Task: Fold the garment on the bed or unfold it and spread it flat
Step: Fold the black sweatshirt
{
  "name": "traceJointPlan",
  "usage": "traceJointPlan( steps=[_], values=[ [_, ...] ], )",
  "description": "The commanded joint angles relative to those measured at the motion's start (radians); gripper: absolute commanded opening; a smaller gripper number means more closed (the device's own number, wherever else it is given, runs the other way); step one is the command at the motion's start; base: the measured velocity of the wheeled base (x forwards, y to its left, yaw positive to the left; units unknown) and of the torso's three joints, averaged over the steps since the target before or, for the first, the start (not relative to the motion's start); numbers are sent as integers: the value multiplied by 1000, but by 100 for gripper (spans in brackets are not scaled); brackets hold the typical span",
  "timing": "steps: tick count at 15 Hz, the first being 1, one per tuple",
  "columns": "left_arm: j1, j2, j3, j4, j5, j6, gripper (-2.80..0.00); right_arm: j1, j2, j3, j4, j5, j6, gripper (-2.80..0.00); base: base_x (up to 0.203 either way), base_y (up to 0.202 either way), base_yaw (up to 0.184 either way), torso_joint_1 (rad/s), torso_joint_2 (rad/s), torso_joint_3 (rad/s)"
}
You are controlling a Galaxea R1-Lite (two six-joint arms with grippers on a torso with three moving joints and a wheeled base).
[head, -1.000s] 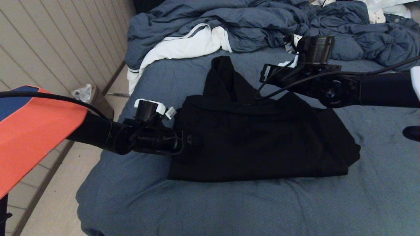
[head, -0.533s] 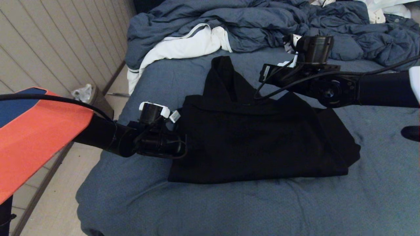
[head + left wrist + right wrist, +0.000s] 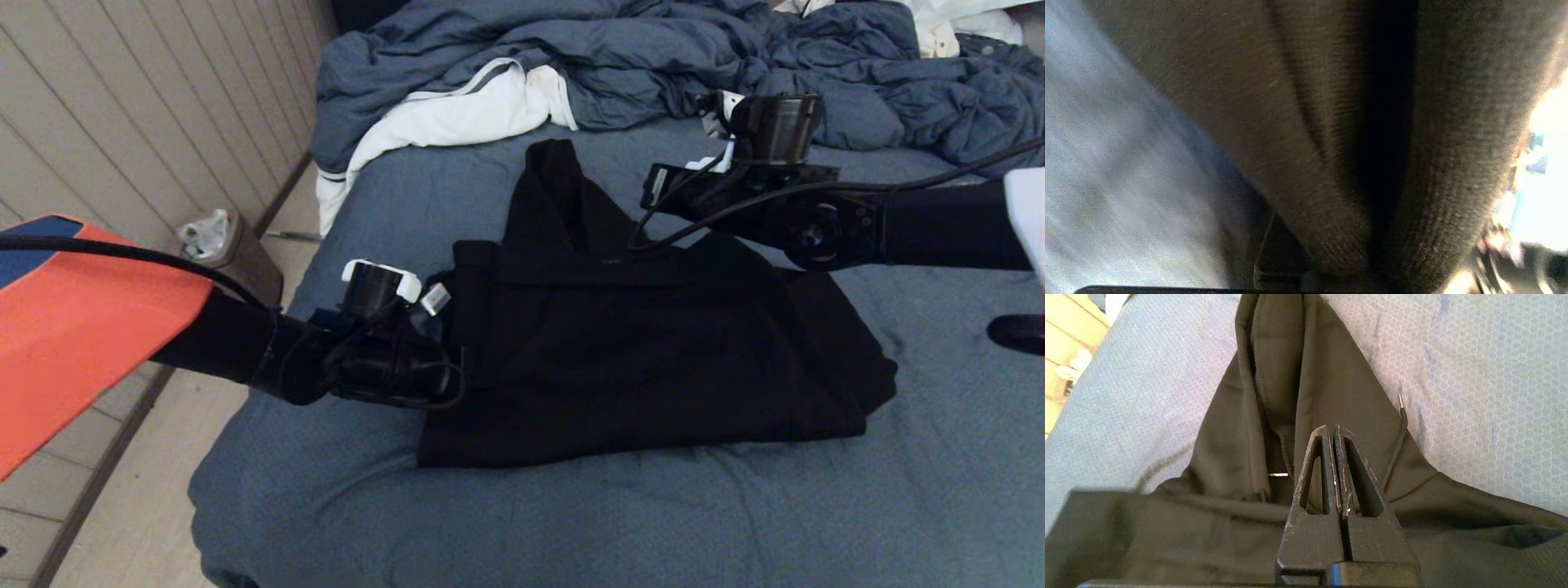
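I've got the hoodie (image 3: 645, 343) lying half folded in the middle of the bed (image 3: 571, 523), hood pointing toward the duvet (image 3: 620, 57). My left claw (image 3: 445, 343) sits at its left edge; I judge it's pinching the cloth there, though the wrist view shows only bunched fabric. My right claw (image 3: 1334, 435) hovers pressed together, empty, over the hood. Next I'd lift that edge and carry it across

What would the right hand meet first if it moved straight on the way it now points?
Probably the garment's hood. The right hand, shut and empty, points along the garment toward the hood, lying flat on the bed. Its height above the cloth is unclear.
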Motion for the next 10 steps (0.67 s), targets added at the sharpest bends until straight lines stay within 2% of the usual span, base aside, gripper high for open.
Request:
traceJointPlan(
  steps=[1, 6, 10],
  values=[
    [-3, -43, 42, -1, -20, -3, -280, 2, 8, -1, -3, 0, 2, -280, 0, 0, 0, 0, 0, 0],
    [-25, -68, 123, -1, -73, -13, -280, -3, 12, -6, -3, 10, 2, -280, 0, 0, 0, 0, 0, 0],
    [-64, -100, 212, -25, -74, -7, -280, -3, 14, -7, -3, 11, 0, -280, 0, 0, 0, 0, 0, 0]
  ],
)
